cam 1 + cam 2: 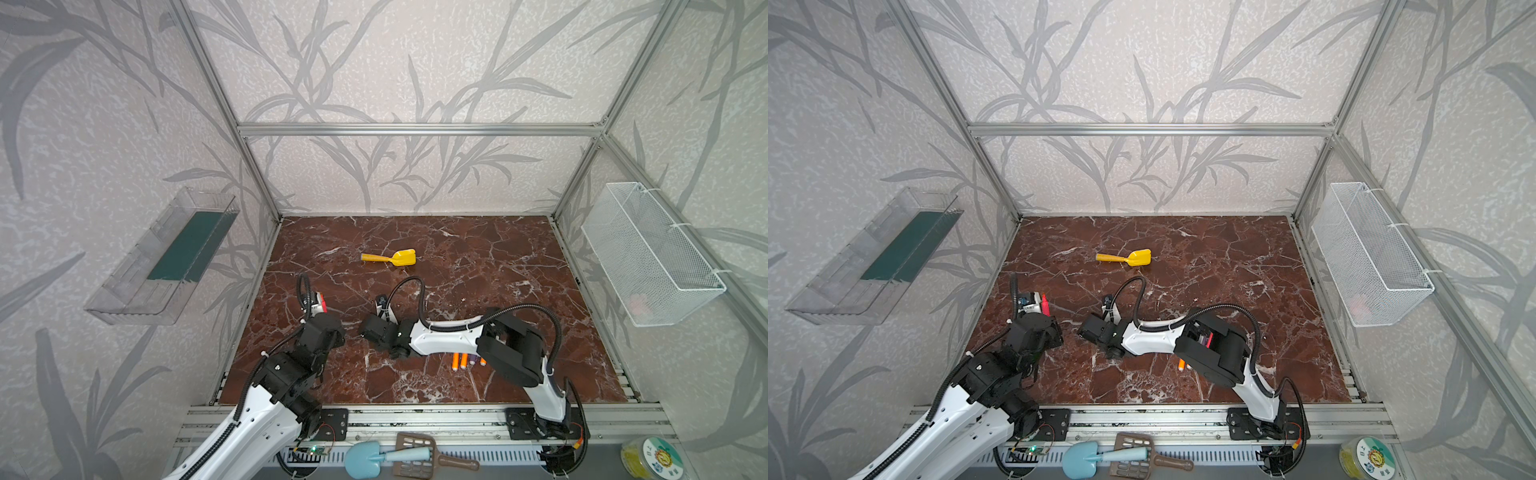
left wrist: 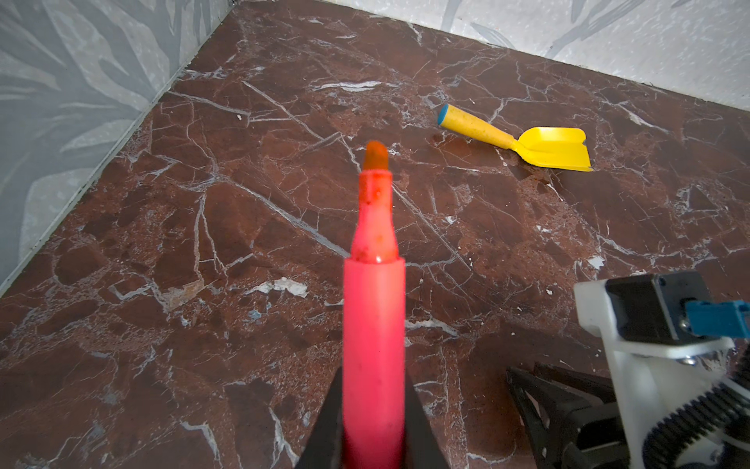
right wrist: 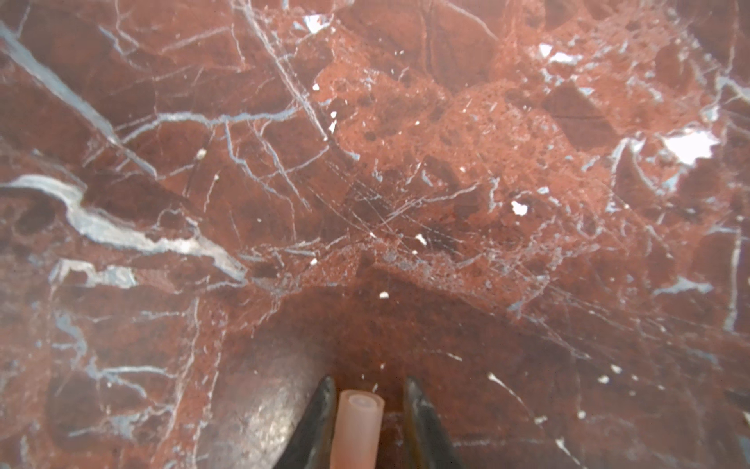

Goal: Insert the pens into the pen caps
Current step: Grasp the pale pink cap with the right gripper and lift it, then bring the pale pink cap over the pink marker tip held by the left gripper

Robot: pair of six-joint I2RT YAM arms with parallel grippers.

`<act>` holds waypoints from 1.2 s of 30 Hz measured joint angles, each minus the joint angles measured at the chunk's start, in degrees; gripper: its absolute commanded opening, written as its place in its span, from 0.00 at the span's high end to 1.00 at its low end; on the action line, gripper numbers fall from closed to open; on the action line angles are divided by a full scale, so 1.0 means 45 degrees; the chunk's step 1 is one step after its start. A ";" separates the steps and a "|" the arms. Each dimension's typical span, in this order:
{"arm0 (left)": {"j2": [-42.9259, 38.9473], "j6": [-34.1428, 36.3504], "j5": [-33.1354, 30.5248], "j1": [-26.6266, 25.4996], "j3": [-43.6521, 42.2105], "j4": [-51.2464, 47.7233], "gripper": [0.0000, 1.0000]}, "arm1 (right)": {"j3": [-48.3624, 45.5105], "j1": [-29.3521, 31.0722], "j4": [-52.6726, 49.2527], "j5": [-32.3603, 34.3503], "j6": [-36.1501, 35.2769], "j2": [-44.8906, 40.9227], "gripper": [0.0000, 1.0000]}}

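Top views read with the far wall at 12 o'clock.

Table (image 1: 519, 270): red marble, white veins.

Left claw (image 2: 373, 390) is at about 9 o'clock of the table's middle. It is clenched on a pink-red pen (image 2: 373, 325). The barrel juts out ahead of the claw with the bare felt tip leading and no cap on it. The pen is carried clear of the marble.

Right claw (image 3: 367, 383) reaches across the middle and sits near the left claw, at its 3 o'clock, low over the marble. One translucent pinkish cap (image 3: 357, 426) lies between its jaws, open mouth pointing outward. One jaw touches the cap wall, but a sliver of marble shows between the cap and the other jaw. Cannot tell whether the cap is truly pinched, or whether it rests on the table.

Loose pens (image 1: 463, 360) lie at 5 o'clock near the front edge, side by side and partly under the right forearm. They look like three orange and one purple. No other caps are seen. Yellow shovel (image 1: 390, 258) is at 12 o'clock, well apart, and plays no part.

Judgement: the step in hand is securing the cap, with the pen already in the other claw. The next move calls for a firm pinch and a lift. Then the cap mouth must turn to face the felt tip, both must line up on one axis, and the two press together. The cap is small and looks slick, so a skewed grip could tilt it and spoil the line-up.
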 measured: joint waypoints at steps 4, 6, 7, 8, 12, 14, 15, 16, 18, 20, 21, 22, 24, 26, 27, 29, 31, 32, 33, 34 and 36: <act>-0.0005 0.0000 0.0029 0.0000 -0.0019 0.0000 1.00 | 0.0000 -0.0044 0.0024 -0.0049 -0.0010 0.0000 0.84; -0.0024 -0.0005 0.0034 0.0000 -0.0019 0.0005 1.00 | -0.0019 -0.0049 0.0068 -0.0063 0.0005 -0.0010 0.85; -0.0024 0.0000 0.0034 -0.0005 -0.0019 0.0000 1.00 | -0.0068 -0.0049 0.0126 -0.0068 0.0015 -0.0034 0.85; -0.0029 0.0000 0.0034 0.0000 -0.0019 0.0005 1.00 | -0.0151 -0.0049 0.0219 -0.0083 0.0034 -0.0073 0.86; -0.0024 0.0097 0.0199 0.0000 -0.0019 0.0049 1.00 | -0.0918 -0.0073 0.0675 -0.0287 0.0097 -0.0573 0.87; -0.0024 0.0160 0.0588 0.0000 -0.0029 0.0209 1.00 | -0.1617 -0.0083 0.0782 -0.0442 0.0146 -0.1117 0.88; -0.0024 0.0194 0.0923 0.0000 -0.0073 0.0418 1.00 | -0.2093 -0.0083 0.0792 -0.0491 0.0189 -0.1472 0.88; -0.0019 0.0199 0.1292 0.0000 -0.0121 0.0622 1.00 | -0.2535 -0.0083 0.0797 -0.0529 0.0238 -0.1826 0.88; 0.0063 0.0141 0.2307 -0.0005 -0.0233 0.1093 1.00 | -0.3531 -0.0083 0.0869 -0.0563 0.0374 -0.2710 0.87; 0.0272 -0.0049 0.3395 -0.0005 -0.0325 0.1710 1.00 | -0.4439 -0.0102 0.0991 -0.0539 0.0500 -0.3735 0.88; 0.0408 -0.0204 0.3939 -0.0029 -0.0389 0.2064 1.00 | -0.4949 -0.0121 0.1117 -0.0525 0.0612 -0.4401 0.88; 0.0544 -0.0364 0.4367 -0.0097 -0.0452 0.2375 1.00 | -0.5309 -0.0151 0.1229 -0.0495 0.0670 -0.4915 0.88; 0.0889 -0.0748 0.5003 -0.0617 -0.0665 0.3206 1.00 | -0.6241 -0.0248 0.1685 -0.0393 0.0865 -0.6285 0.87; 0.1263 -0.1054 0.5022 -0.1797 -0.0894 0.3929 1.00 | -0.6999 -0.0374 0.2113 -0.0287 0.1010 -0.7412 0.87; 0.1564 -0.1171 0.4833 -0.2701 -0.0952 0.4265 1.00 | -0.7456 -0.0442 0.2331 -0.0204 0.1107 -0.8097 0.87; 0.2234 -0.1326 0.4444 -0.4279 -0.0952 0.4911 1.00 | -0.8155 -0.0563 0.2618 -0.0083 0.1243 -0.9194 0.87; 0.2948 -0.1404 0.4070 -0.5625 -0.0937 0.5629 1.00 | -0.8859 -0.0699 0.2943 0.0015 0.1302 -1.0326 0.86; 0.3356 -0.1447 0.3891 -0.6169 -0.0933 0.6062 1.00 | -0.9214 -0.0777 0.3104 0.0053 0.1336 -1.0909 0.86; 0.3706 -0.1491 0.3740 -0.6533 -0.0933 0.6460 1.00 | -0.9593 -0.0889 0.3308 0.0083 0.1384 -1.1545 0.86; 0.4056 -0.1520 0.3628 -0.6839 -0.0928 0.6902 1.00 | -0.9918 -0.0991 0.3468 0.0078 0.1428 -1.2099 0.85; 0.4862 -0.1559 0.3405 -0.7485 -0.0899 0.7844 1.00 | -1.0603 -0.1277 0.3808 0.0039 0.1564 -1.3308 0.85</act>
